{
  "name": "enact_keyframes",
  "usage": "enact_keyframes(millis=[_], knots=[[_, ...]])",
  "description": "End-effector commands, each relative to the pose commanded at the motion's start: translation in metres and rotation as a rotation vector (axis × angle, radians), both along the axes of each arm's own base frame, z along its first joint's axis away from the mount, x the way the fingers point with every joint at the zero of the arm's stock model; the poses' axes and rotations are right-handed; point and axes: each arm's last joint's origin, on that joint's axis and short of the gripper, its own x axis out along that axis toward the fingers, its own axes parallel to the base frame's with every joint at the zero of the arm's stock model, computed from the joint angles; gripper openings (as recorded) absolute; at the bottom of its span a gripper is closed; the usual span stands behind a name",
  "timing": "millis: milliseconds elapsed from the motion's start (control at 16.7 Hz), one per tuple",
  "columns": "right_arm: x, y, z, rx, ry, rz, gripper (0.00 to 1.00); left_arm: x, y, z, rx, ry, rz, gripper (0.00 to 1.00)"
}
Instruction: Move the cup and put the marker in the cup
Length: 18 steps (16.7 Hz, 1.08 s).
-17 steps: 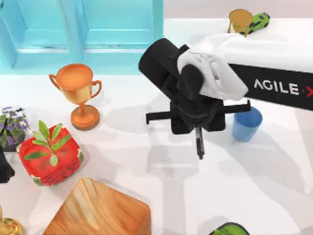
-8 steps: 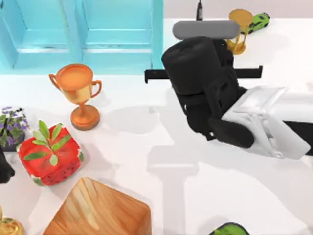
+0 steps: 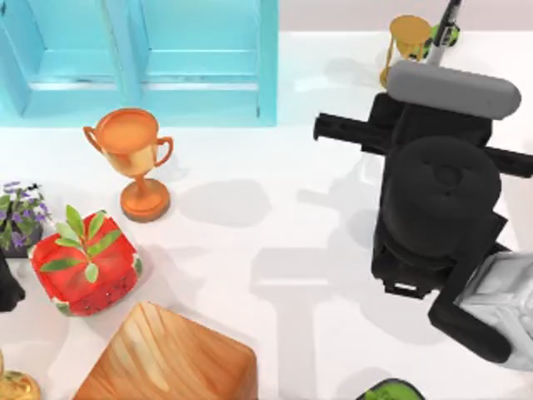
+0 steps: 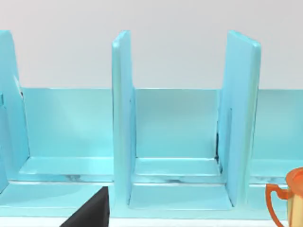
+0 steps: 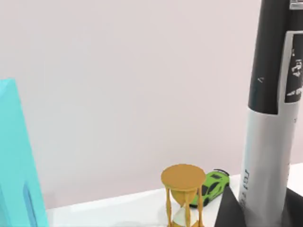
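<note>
Near the front edge of the table [image 3: 275, 333], a wooden block [image 3: 166, 358] sits left of centre. Just behind it, towards the left edge, stands a red watermelon-patterned planter [image 3: 85, 268] with a green plant, and a pot of purple flowers [image 3: 20, 217] lies at the left edge beside it. My left arm is parked at the front left corner; whether its claw is open I cannot tell.

Further back, an orange trophy cup [image 3: 133, 158] stands left of centre. My right arm covers the right half of the table, wrist raised, with the right gripper [image 3: 435, 71] pointing towards the far edge. It grips the marker [image 5: 272, 118] between its fingers, closed around the lower barrel; the pen stands nearly upright, its black body and grey-white label band rising close before the right wrist camera.

At the far right corner stand a golden hourglass [image 5: 182, 196] and a green toy car [image 5: 213, 186] just behind it. A turquoise shelf unit [image 4: 180, 127] with upright dividers lines the far left edge.
</note>
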Motion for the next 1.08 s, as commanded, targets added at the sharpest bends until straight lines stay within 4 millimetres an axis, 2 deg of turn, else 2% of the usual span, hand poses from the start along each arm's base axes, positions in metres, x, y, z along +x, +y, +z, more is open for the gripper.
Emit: enact_keyframes(millis=[300, 540, 720, 1080], knots=[[-0.018, -0.019, -0.021, -0.063, 0.0, -0.068, 0.0, 0.0, 0.0, 0.0, 0.0, 0.0, 0.0, 1.0], [-0.018, -0.02, -0.022, -0.068, 0.001, -0.071, 0.0, 0.0, 0.0, 0.0, 0.0, 0.0, 0.0, 1.0], [-0.011, -0.021, -0.024, -0.061, -0.002, -0.074, 0.0, 0.0, 0.0, 0.0, 0.0, 0.0, 0.0, 1.0], [0.021, -0.031, -0.04, -0.071, 0.004, -0.07, 0.0, 0.0, 0.0, 0.0, 0.0, 0.0, 0.0, 1.0]])
